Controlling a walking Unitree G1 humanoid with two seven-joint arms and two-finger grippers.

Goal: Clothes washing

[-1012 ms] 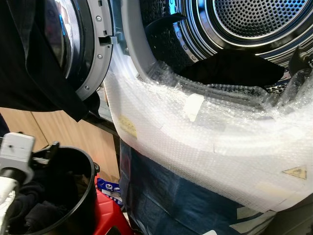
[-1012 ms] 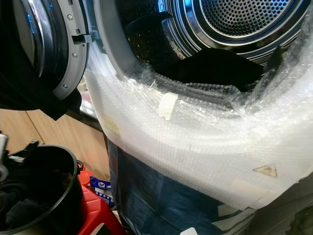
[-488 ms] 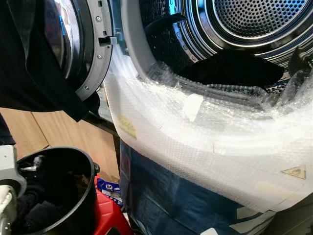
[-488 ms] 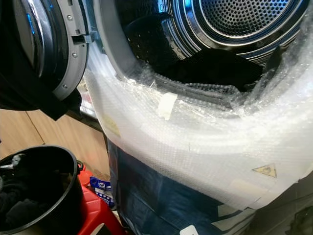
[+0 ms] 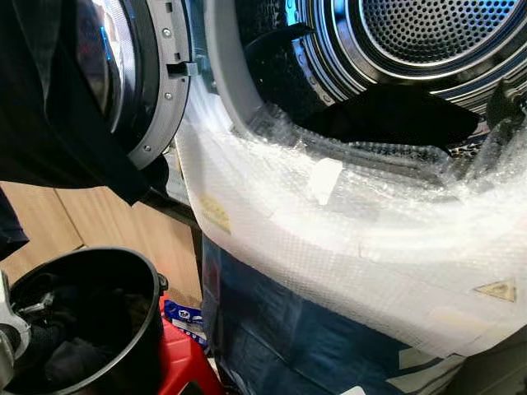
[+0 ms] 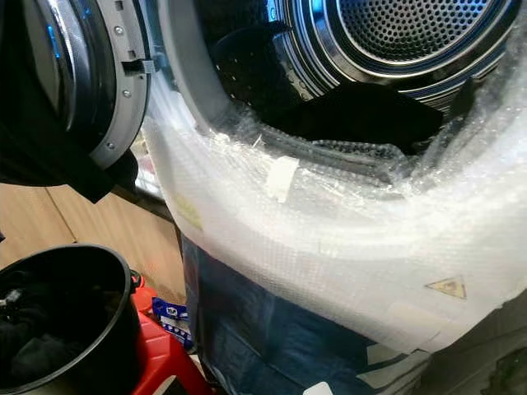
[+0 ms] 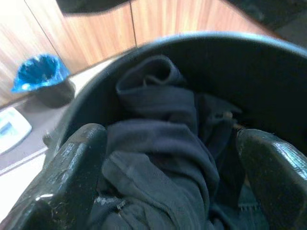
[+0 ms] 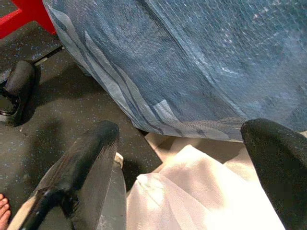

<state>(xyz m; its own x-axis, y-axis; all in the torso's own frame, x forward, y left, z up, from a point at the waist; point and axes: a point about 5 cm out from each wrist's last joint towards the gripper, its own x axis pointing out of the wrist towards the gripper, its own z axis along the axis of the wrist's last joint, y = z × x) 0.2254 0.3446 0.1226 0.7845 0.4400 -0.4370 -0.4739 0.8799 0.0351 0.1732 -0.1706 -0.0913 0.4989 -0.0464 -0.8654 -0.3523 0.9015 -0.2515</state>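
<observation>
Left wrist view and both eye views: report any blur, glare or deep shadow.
Left wrist view: soft, the fingers out of focus at the edges, dark crumpled clothes fairly legible. Eye views: white bubble wrap glares bright; the round black bucket interior sinks into shadow.

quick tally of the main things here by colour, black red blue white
black: 2, bucket and clothes in it
red: 1, stool
blue: 1, bin bag
white: 1, bubble wrap on the washer
total: 5
</observation>
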